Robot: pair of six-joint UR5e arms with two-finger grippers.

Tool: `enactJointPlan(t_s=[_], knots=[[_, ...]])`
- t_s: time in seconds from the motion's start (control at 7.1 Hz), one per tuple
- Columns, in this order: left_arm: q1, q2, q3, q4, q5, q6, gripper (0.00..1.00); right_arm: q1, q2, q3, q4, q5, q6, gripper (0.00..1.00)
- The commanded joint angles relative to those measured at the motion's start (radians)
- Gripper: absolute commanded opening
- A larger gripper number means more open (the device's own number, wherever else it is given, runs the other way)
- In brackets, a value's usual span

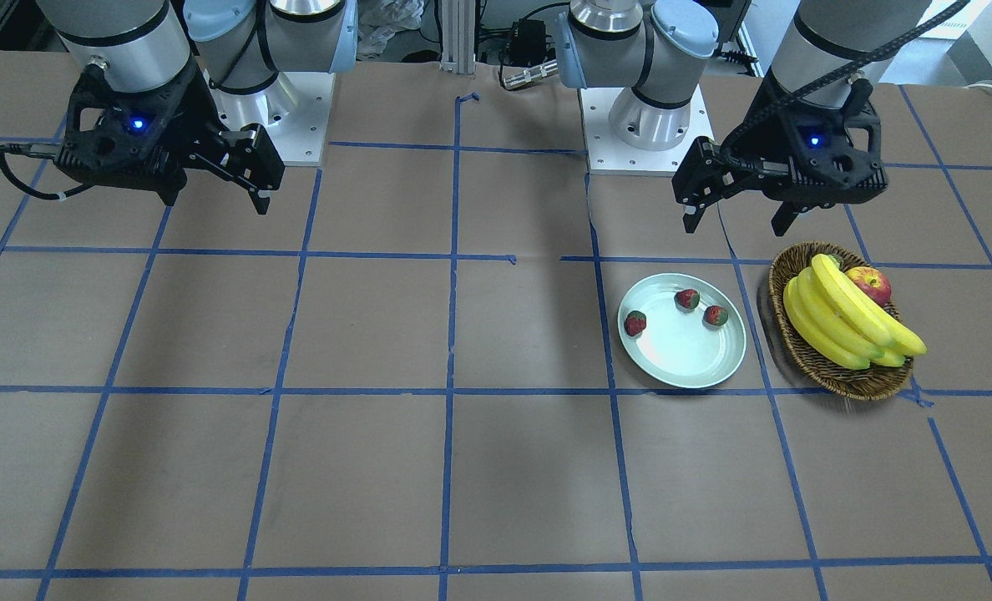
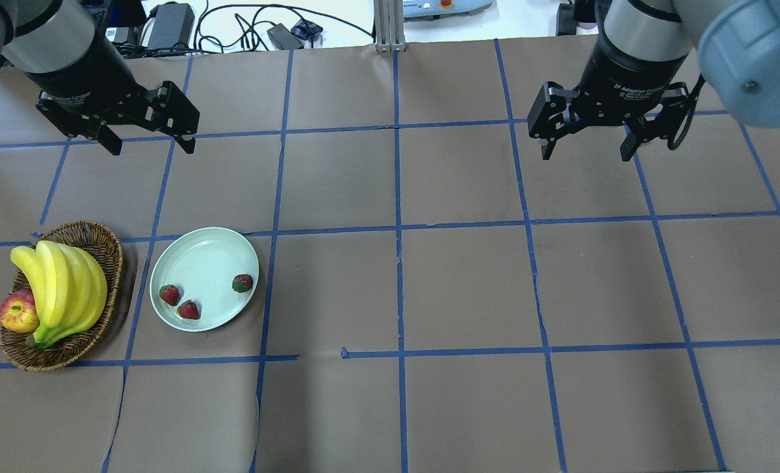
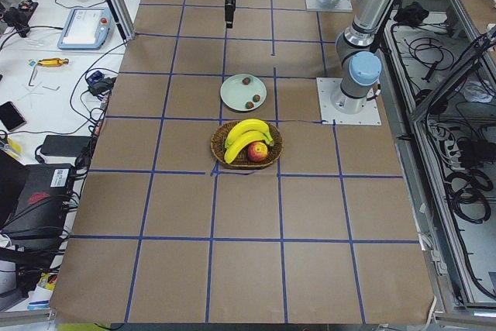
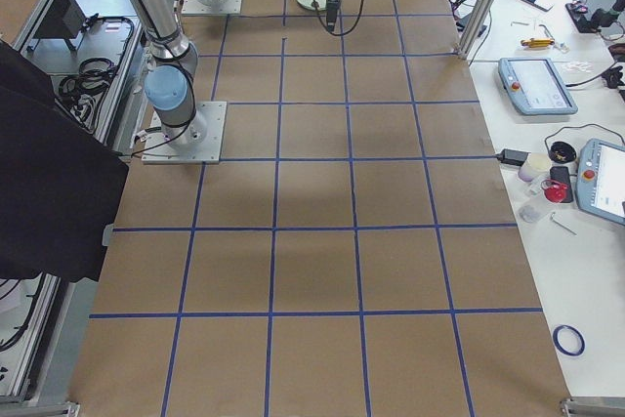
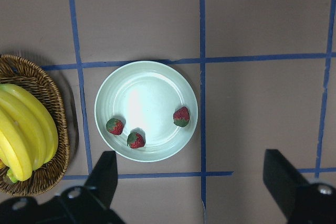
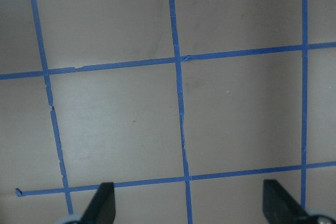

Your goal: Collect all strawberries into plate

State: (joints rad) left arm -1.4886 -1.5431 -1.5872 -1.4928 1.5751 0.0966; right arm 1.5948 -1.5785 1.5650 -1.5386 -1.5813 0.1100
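Three small red strawberries (image 2: 169, 294) (image 2: 188, 310) (image 2: 242, 283) lie inside the pale mint plate (image 2: 199, 263) at the table's left. They also show in the front view (image 1: 635, 323) (image 1: 687, 299) (image 1: 716, 315) and the left wrist view (image 5: 115, 126) (image 5: 136, 140) (image 5: 181, 116), on the plate (image 5: 142, 93). My left gripper (image 2: 151, 148) is open and empty, raised high beyond the plate. My right gripper (image 2: 585, 156) is open and empty, high over bare table on the right side.
A brown wicker basket (image 2: 111, 243) stands left of the plate, holding a bunch of bananas (image 2: 62, 282) and a red apple (image 2: 19, 312). The brown table paper carries a blue tape grid (image 2: 400, 226).
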Motion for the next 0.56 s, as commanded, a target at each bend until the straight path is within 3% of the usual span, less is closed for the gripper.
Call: enactJointPlan(t_s=[0.0, 0.42], knots=[[-0.002, 0.018, 0.015, -0.066, 0.0, -0.008, 1.0, 0.0, 0.0, 0.001, 0.0, 0.003, 0.0, 1.0], [-0.001, 0.012, 0.168, -0.365, 0.006, -0.009, 1.0, 0.0, 0.0, 0.001, 0.0, 0.004, 0.0, 1.0]])
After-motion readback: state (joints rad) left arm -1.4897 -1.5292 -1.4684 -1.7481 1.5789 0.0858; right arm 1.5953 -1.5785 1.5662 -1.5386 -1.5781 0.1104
